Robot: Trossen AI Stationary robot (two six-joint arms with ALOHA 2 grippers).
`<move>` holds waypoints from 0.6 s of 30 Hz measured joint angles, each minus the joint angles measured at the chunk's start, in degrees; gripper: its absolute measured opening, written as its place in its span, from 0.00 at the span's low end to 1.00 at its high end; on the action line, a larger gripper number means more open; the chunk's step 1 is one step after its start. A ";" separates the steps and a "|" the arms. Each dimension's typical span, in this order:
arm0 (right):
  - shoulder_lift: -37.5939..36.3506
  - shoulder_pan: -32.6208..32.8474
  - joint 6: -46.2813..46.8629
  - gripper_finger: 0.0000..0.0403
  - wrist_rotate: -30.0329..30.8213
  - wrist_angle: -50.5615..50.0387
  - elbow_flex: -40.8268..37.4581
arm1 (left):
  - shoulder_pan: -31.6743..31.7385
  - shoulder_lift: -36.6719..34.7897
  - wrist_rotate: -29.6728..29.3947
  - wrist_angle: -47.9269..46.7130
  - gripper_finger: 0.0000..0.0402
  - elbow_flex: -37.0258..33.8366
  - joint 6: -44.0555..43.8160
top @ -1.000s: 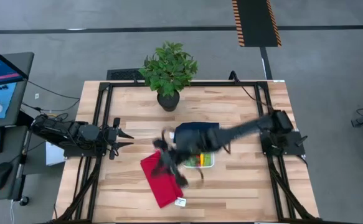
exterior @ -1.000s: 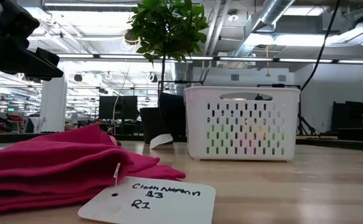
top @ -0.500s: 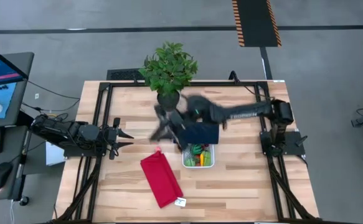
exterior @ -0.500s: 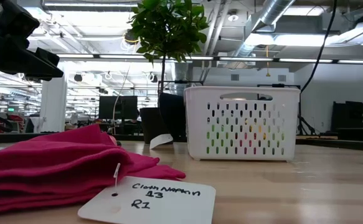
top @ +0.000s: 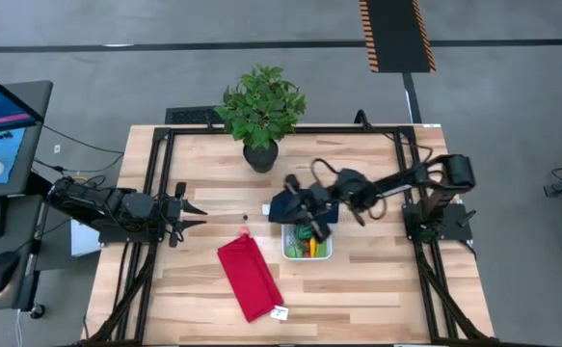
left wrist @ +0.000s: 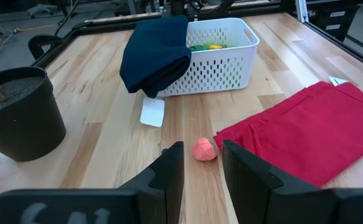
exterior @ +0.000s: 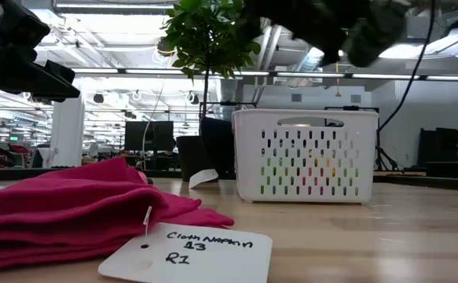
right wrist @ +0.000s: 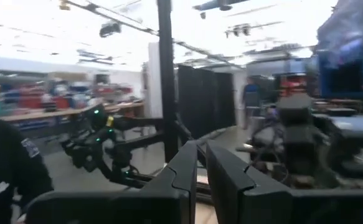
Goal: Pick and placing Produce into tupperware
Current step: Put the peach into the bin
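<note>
My right gripper (top: 295,193), fingers pressed together, hovers above the white perforated plastic basket (top: 320,253); my left gripper (top: 196,215) waits slightly spread.

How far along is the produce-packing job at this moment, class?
Done: green and orange produce already lies in the white tupperware, where a dark blue cloth drapes one side. In hand: nothing; the right gripper, shut and empty, is above the container. Left: one red piece on the table beside the red cloth, before the idle left gripper.
</note>
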 joint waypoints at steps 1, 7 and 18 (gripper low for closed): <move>-1.76 0.11 -0.05 0.15 1.34 0.99 -2.99 | 0.00 0.00 0.00 0.00 0.25 0.01 0.00; -12.56 2.21 -0.74 0.15 9.59 2.63 -19.37 | 0.01 0.00 0.00 0.00 0.25 -0.02 -0.01; -31.02 3.64 0.16 0.15 17.61 0.14 -39.80 | 0.01 -0.01 0.00 0.00 0.25 0.01 -0.01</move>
